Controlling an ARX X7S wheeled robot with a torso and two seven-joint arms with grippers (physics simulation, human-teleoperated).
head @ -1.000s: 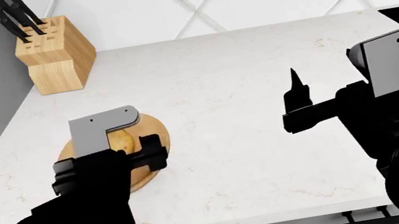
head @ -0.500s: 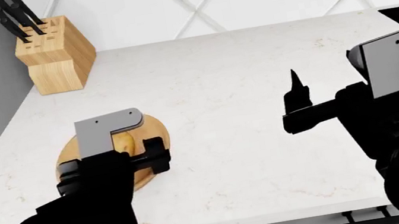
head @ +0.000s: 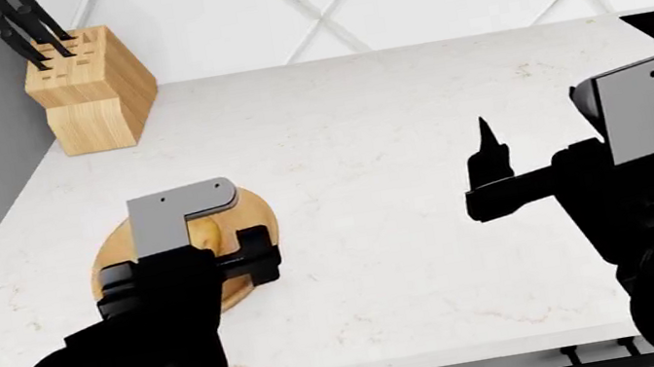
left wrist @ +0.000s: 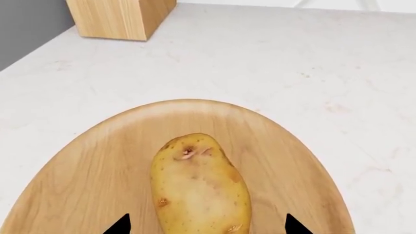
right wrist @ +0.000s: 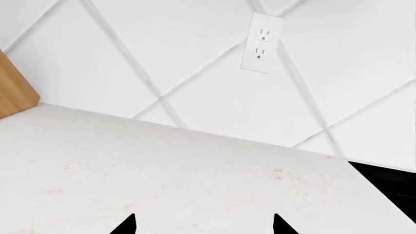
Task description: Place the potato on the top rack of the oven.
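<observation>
Head view, lower left of frame: the black left gripper hangs over the round wooden board, jaws spread wide to either side of the small oval yellow-tan potato; neither fingertip touches it. The potato lies flat on the board. Lower right: the black right gripper is poised above the white speckled marble counter, jaws wide, holding nothing. Upper left, far: a light wooden knife block with black-handled knives. Beyond: white diamond-tiled wall bearing a white outlet.

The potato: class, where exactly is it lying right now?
The potato lies on the round wooden board on the counter's left side, between the open left hand's fingertips, nearer the robot than the knife block.
</observation>
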